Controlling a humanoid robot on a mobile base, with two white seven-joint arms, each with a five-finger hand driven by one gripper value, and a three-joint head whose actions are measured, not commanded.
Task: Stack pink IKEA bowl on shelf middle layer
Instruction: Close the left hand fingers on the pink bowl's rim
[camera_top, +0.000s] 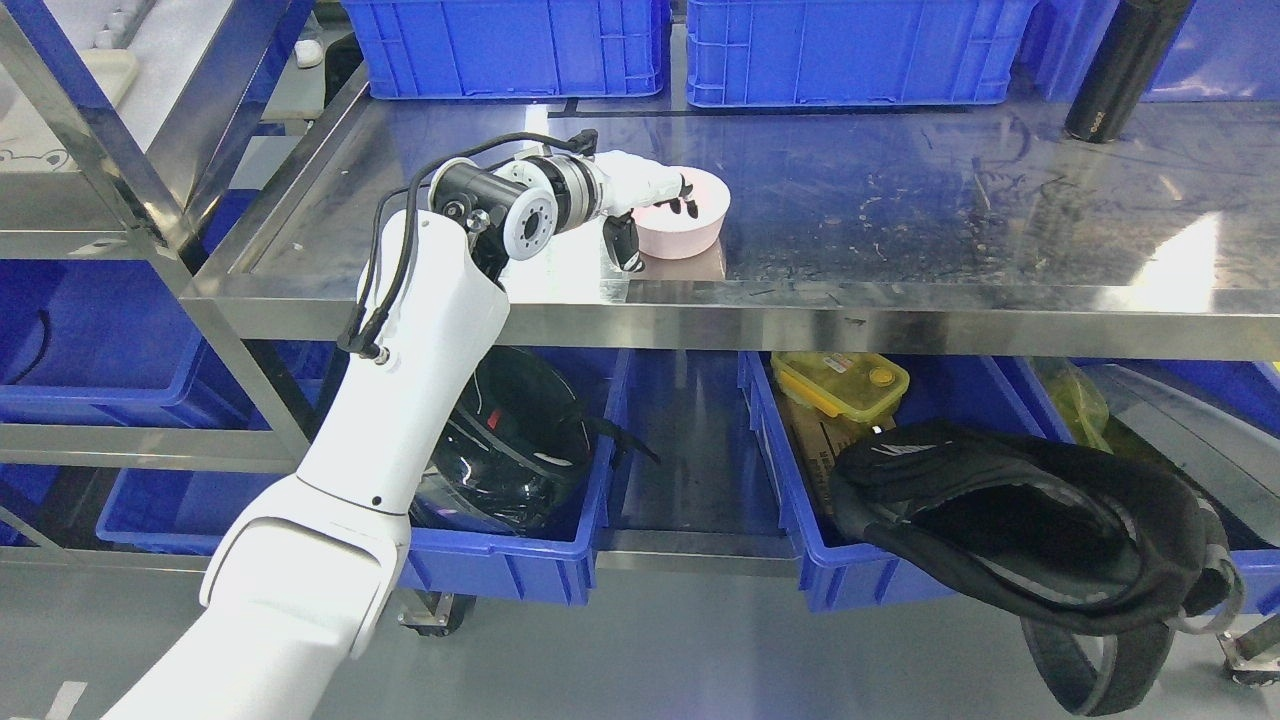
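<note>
**Pink bowl on the steel shelf, left hand at its rim**

The bowl (683, 226) is a round, smooth, matte pink piece with straight low walls. It sits upright on the steel shelf (900, 210), near the front lip and left of the shelf's middle. The shelf is a flat sheet of polished metal, scuffed and streaked, bright with glare toward the right, and its front edge is a folded band of the same steel.

The left hand (655, 190) reaches in from the lower left on a glossy white, boxy arm with black cables looped along it and a ringed metal wrist. The hand is wrapped in white, with dark fingertips (690, 207). Those tips hang over the bowl's near-left rim and into its hollow, while a dark thumb points down outside the wall beside it. The fingers are astride the rim, though whether they press on it cannot be told. The right arm does not show.

At the back of the shelf stand two blue ribbed plastic crates (680, 50), and at the far right a tall black cylindrical bottle (1125, 65). Below the shelf, blue bins hold a shiny black helmet (510, 440), a yellow-lidded box (840, 383) and a soft black bag with straps hanging over the bin's edge.
</note>
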